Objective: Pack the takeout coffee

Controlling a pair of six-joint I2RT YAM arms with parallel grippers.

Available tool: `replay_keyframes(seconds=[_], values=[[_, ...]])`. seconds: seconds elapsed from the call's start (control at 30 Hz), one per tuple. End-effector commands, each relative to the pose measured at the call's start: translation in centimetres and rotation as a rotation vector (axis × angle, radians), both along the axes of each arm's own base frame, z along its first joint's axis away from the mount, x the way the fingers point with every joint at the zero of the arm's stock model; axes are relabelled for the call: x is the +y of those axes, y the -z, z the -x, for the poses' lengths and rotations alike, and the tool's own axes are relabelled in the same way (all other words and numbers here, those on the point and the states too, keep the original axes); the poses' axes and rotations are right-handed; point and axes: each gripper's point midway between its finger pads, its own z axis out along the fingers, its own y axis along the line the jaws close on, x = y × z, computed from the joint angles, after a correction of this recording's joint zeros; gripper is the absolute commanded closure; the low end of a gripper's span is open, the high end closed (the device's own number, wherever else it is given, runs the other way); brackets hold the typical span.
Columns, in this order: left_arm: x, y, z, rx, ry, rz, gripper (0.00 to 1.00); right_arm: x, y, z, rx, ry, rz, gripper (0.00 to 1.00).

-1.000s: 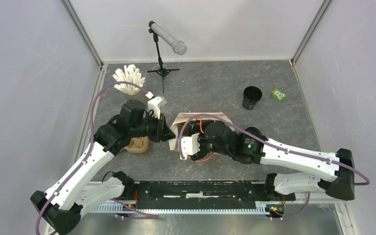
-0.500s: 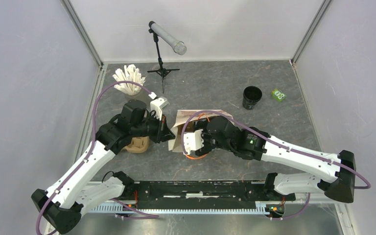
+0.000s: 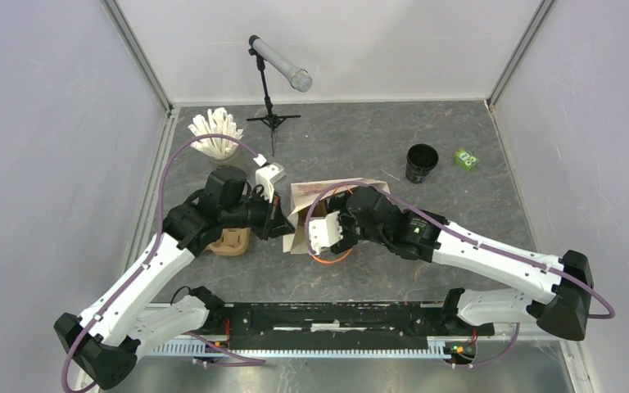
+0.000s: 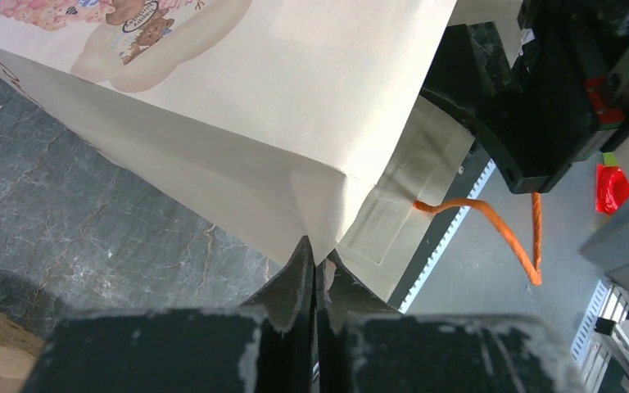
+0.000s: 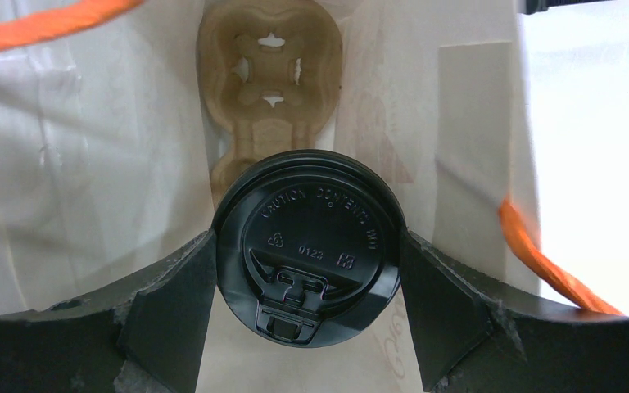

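Overhead, I see both arms meeting at a cream paper bag (image 3: 315,196) near the middle of the dark stone-patterned bench (image 3: 459,213).

The left tool (image 4: 315,258) is clenched on the bag. Its two black fingers (image 4: 291,282) are pressed together on a folded corner of the paper at the bag's mouth. From that wrist I see a printed bear design on the bag's side, and an orange cord handle (image 4: 491,221) hanging from the rim at 3 o'clock.

The right tool (image 5: 307,278) reaches into the bag's mouth and grasps the takeout coffee (image 5: 307,246). Its jaws are spread wide, one finger against each side of the round black lid. The cup is inside the bag, with paper walls on both sides. Past it, at 12 o'clock in the right wrist view, a brown pulp cup carrier (image 5: 270,57) lies deeper in the bag.

Elsewhere on the bench:
- A second pulp carrier (image 3: 232,242) sits under the left arm at 9 o'clock.
- A grey cup of white sticks (image 3: 215,135) stands at 11 o'clock.
- A microphone on a stand (image 3: 278,64) is at 12 o'clock.
- A lidless black cup (image 3: 422,162) stands at 2 o'clock, with a small green packet (image 3: 465,158) just beside it.
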Motion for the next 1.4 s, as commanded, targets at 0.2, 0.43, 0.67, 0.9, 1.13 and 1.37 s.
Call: replay_keyframes(seconds=[0.2, 0.43, 0.67, 0.9, 1.13, 1.37], values=[[-0.6, -1.6, -1.0, -0.033, -0.038, 0.056, 0.96, 1.9, 0.3, 0.8, -0.034, -0.206, 0.066, 0.35], [-0.8, -2.4, -1.6, -0.041, -0.052, 0.055, 0.96, 2.3, 0.9, 0.0, -0.045, -0.219, 0.137, 0.35], [-0.9, -2.7, -1.3, -0.021, -0.053, 0.062, 0.98, 1.1, 2.4, -1.0, -0.030, -0.167, 0.174, 0.35], [-1.1, -3.7, -1.3, -0.010, -0.066, 0.092, 0.98, -0.1, 3.6, -1.3, -0.011, -0.157, 0.205, 0.35], [-1.0, -1.9, -1.0, 0.047, -0.080, 0.072, 0.81, -0.5, 4.6, -1.3, 0.018, -0.161, 0.220, 0.35], [-0.3, -0.6, -0.5, 0.131, -0.160, 0.051, 0.65, 0.3, 4.6, -1.3, 0.029, -0.156, 0.170, 0.36]])
